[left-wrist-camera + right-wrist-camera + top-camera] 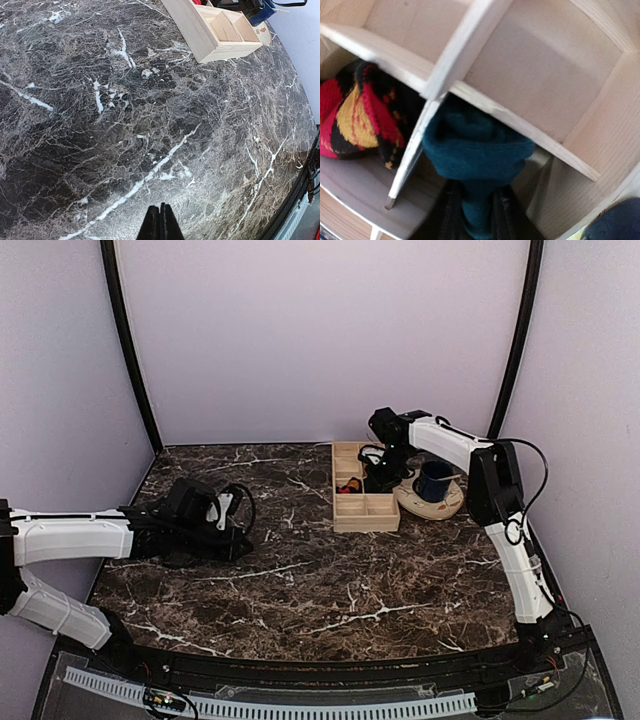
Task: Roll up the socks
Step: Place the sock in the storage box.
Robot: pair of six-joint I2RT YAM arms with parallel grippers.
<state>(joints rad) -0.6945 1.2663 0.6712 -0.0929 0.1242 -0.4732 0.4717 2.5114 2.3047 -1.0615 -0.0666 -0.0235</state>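
My right gripper (476, 212) is opening to let go of a rolled teal sock (477, 147) inside a compartment of the wooden divided box (540, 65). A rolled red, yellow and black sock (357, 120) lies in the neighbouring compartment. In the top view the right gripper (378, 475) reaches down into the box (364, 511) at its far right side, and the red sock (349, 485) shows just left of it. My left gripper (160, 220) is shut and empty, low over bare marble; in the top view it (240, 540) rests at the left of the table.
A dark blue mug (435, 480) stands on a cream plate (445, 506) right of the box. The box corner (220, 35) shows at the top of the left wrist view. The dark marble table (300, 590) has a black front rim.
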